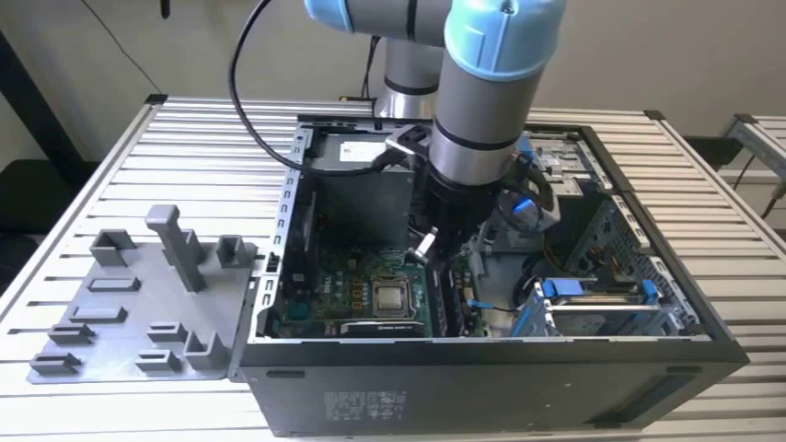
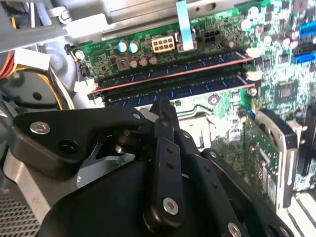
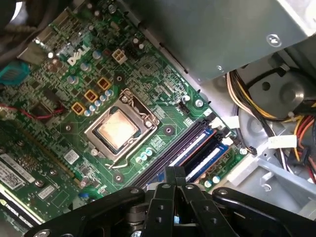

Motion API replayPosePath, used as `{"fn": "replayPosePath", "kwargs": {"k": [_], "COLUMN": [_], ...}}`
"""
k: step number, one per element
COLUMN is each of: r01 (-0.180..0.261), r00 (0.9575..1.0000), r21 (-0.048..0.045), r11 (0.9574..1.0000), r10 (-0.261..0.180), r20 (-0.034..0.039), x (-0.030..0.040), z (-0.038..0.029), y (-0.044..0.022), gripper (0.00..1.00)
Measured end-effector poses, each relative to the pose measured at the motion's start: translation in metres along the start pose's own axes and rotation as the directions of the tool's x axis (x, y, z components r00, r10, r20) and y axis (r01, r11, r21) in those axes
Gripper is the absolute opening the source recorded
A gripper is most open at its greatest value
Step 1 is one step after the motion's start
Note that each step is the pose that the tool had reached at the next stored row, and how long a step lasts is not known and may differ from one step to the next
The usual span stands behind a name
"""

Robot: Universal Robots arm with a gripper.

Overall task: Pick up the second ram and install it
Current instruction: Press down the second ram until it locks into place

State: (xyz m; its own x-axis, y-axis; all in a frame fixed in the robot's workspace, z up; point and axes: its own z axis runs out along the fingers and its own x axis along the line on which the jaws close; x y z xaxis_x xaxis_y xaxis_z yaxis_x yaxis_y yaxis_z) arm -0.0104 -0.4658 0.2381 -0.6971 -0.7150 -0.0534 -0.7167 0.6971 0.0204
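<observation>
Rests on a table (image 1: pixel 110 157) of thin metal slats with gaps between them. Takes up most of that table: a big black metal computer case (image 1: pixel 491 387), boxy, lid off, open on top, with hard straight walls all round.

Comes down into the case from above: a round grey robot arm (image 1: pixel 479 110) with a smooth blue cap.

Lies flat beside the case, at the exterior view's left: a grey plastic tray (image 1: pixel 123 304) with stubby blocks and one tall post. Plenty of open room above it.

Covers the case floor: a green board (image 3: pixel 148 74), bumpy with tiny parts. Holds a square shiny metal chip (image 3: pixel 117 129) in a silver frame. Crowds one corner: a bunch of yellow, red and black wires (image 3: pixel 276 123).

Run side by side near the board's edge: long narrow memory slots (image 3: pixel 197 148), black and blue, with white clips at the ends.

Hangs just above those slots in both wrist views: the gripper (image 3: pixel 175 173), black, smooth, with round screws, its two fingertips pressed together. Little room on either side, with the case wall close by.

Stands on edge in a slot just past the fingertips: the second ram (image 2: pixel 177 74), long, thin and dark with a pale red top edge. Hard to tell it from its neighbour.
</observation>
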Motion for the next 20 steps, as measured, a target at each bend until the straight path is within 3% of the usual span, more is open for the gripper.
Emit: {"fn": "replayPosePath", "kwargs": {"k": [5,10,15,20], "r01": [0.086,0.175,0.265,0.351], "r00": [0.9963,0.9845,0.9644,0.9364], "r21": [-0.0036,-0.0083,-0.0116,-0.0093], "r11": [0.9963,0.9845,0.9643,0.9363], "r10": [-0.086,-0.175,-0.265,-0.351], "r20": [0.0003,-0.0003,0.0001,0.0034], "x": [0.0002,0.0001,0.0002,0.0001], "z": [0.0018,0.0021,0.0022,0.0031], "y": [0.0,0.0,0.0,-0.0001], "gripper": [0.11,0.11,0.11,0.11]}}
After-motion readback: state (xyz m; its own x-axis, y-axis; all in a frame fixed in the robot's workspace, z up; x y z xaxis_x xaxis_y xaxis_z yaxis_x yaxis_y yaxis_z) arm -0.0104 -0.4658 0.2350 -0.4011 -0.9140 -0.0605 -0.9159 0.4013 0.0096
